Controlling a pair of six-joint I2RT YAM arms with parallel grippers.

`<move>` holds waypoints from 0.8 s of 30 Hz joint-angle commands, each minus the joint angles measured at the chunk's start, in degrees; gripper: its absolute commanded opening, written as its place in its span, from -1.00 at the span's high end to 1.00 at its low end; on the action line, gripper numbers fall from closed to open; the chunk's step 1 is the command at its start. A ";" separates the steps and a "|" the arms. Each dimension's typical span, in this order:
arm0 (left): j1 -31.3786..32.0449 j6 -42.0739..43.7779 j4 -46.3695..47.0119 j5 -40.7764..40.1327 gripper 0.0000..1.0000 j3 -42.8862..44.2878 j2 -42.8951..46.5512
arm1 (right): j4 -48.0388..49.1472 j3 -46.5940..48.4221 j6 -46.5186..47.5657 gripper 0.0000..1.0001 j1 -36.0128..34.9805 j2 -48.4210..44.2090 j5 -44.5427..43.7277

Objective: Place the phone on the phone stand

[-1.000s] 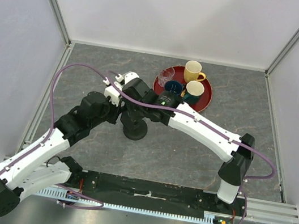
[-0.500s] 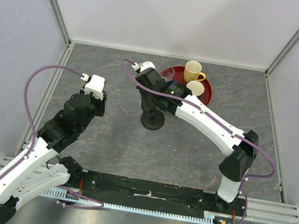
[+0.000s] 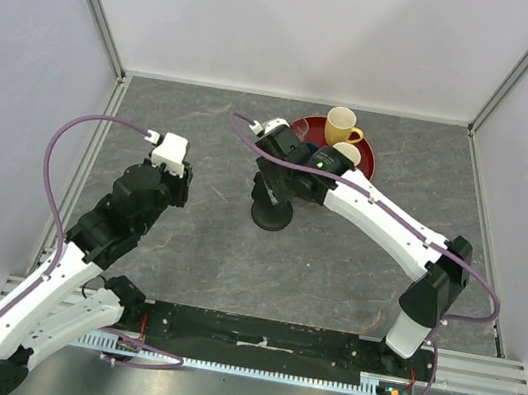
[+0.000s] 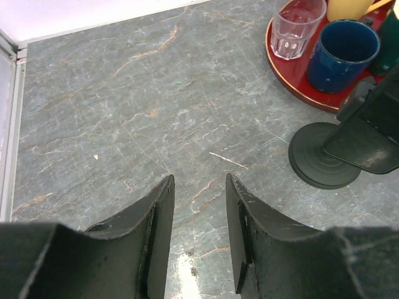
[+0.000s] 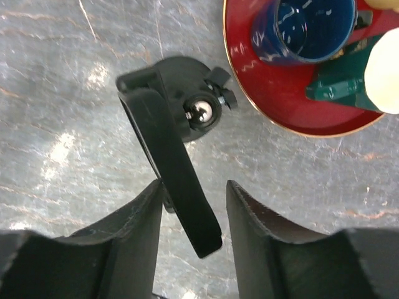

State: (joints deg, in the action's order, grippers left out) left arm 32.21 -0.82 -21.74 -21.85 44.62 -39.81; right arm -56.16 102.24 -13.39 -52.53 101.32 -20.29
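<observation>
A thin black phone (image 5: 177, 180) leans tilted against a small black stand (image 5: 177, 78). Whether it sits fully in the cradle cannot be told. The stand is near the middle of the counter (image 4: 124, 112), toward its far edge, just beside a red tray (image 5: 240, 75) of cups. The right fingers (image 5: 262, 243) are parted on either side of the phone. There is a clear gap on one side, and the other finger is just beside or touching the phone's edge. The left fingers (image 4: 156, 230) hang narrowly parted and empty over bare counter, well apart toward the left edge. To do this step well, the right arm should probably draw straight away without brushing the phone. A nudge could tip the phone off or push the stand into the tray.
</observation>
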 commanded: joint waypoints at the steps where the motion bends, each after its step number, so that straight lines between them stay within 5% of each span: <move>1: -0.13 1.35 2.93 2.77 0.10 -0.15 0.09 | -4.40 -1.51 1.61 -0.07 1.91 -4.54 0.25; 11: -0.21 1.35 4.59 29.11 -0.12 0.29 -3.60 | 0.88 -7.13 5.65 -0.29 5.86 -10.79 3.77; 18: -0.21 -0.58 5.56 37.75 -0.19 0.64 -6.06 | 1.23 -8.45 8.46 -0.32 7.62 -12.19 2.53; 22: -0.21 -5.32 8.45 37.40 -0.53 0.99 -7.91 | 4.82 -15.02 7.50 -0.42 7.71 -19.46 6.66; 24: -0.13 -6.99 9.34 40.47 -0.82 2.22 -10.53 | 7.37 -18.02 6.36 -0.77 7.62 -22.64 7.29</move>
State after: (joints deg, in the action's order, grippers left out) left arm 32.21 -2.57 -17.30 12.86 44.58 -47.24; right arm -53.63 88.60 -6.48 -44.66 87.07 -15.16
